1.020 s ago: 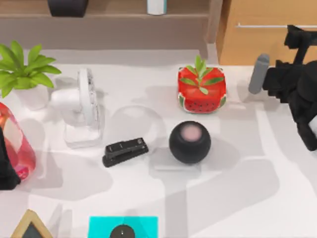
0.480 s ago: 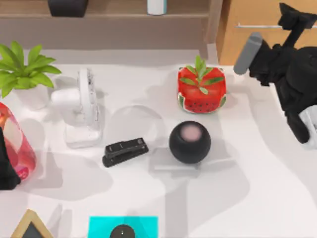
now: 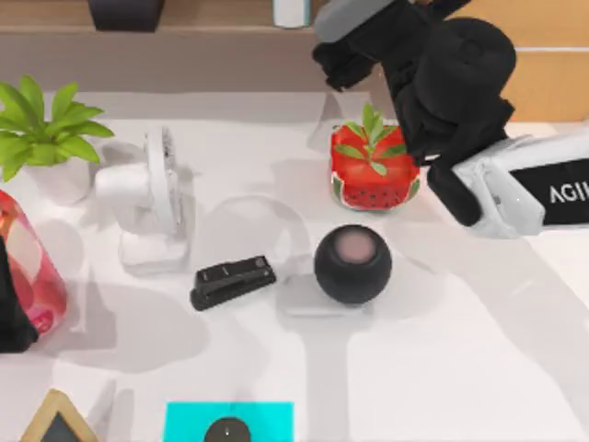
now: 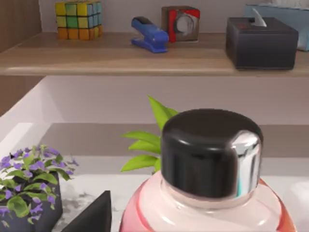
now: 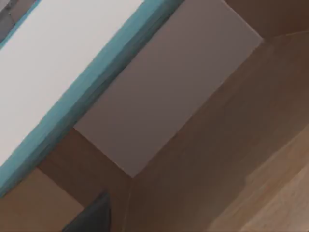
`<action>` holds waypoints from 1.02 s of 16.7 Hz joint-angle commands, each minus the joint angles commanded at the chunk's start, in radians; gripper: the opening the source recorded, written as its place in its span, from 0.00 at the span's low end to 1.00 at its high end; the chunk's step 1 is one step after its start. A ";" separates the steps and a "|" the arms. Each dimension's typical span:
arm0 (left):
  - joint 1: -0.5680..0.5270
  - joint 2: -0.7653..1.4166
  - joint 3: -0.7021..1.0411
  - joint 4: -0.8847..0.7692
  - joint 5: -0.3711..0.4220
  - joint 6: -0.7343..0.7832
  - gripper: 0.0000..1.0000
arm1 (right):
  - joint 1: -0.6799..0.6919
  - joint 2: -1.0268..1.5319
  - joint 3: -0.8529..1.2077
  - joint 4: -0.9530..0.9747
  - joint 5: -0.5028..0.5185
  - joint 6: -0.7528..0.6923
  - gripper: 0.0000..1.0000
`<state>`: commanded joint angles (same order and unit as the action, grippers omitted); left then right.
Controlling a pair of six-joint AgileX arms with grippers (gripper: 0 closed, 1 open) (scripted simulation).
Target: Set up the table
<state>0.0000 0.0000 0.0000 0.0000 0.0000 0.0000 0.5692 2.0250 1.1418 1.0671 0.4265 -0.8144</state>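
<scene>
The white table (image 3: pixel 460 350) carries a watermelon-shaped planter (image 3: pixel 375 166), a black round speaker (image 3: pixel 352 264), a black stapler (image 3: pixel 232 281) and a white desk fan (image 3: pixel 152 198). My right gripper (image 3: pixel 342 41) hangs over the back edge by the brown shelf (image 3: pixel 184 37), open and empty. Its wrist view looks into the shelf wood (image 5: pixel 217 145) beside a teal-edged white box (image 5: pixel 72 63). My left gripper (image 3: pixel 9 318) is parked at the left edge, right behind a pink bottle (image 3: pixel 28 267) with a black cap (image 4: pixel 211 150).
A green plant in a white pot (image 3: pixel 46 138) stands at the back left. A teal pad (image 3: pixel 267 419) and a wood-framed item (image 3: pixel 55 419) lie at the front edge. A light-wood cabinet (image 3: pixel 552 55) stands at the back right. The shelf holds a colour cube (image 4: pixel 78 19), a blue stapler (image 4: pixel 149 35) and a black box (image 4: pixel 260 43).
My right arm has swung from the table's right side up and to the left, over the shelf edge. The left arm and the table's things have stayed put.
</scene>
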 joint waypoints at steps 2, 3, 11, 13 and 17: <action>0.000 0.000 0.000 0.000 0.000 0.000 1.00 | 0.052 0.036 0.104 -0.082 0.055 0.166 1.00; 0.000 0.000 0.000 0.000 0.000 0.000 1.00 | 0.072 0.061 0.159 -0.126 0.084 0.247 1.00; 0.000 0.000 0.000 0.000 0.000 0.000 1.00 | 0.133 0.274 0.547 -0.426 0.288 0.745 1.00; 0.000 0.000 0.000 0.000 0.000 0.000 1.00 | 0.138 0.301 0.591 -0.463 0.311 0.795 1.00; 0.000 0.000 0.000 0.000 0.000 0.000 1.00 | 0.140 0.307 0.601 -0.473 0.317 0.807 1.00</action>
<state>0.0000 0.0000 0.0000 0.0000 0.0000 0.0000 0.7091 2.3320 1.7424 0.5943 0.7433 -0.0073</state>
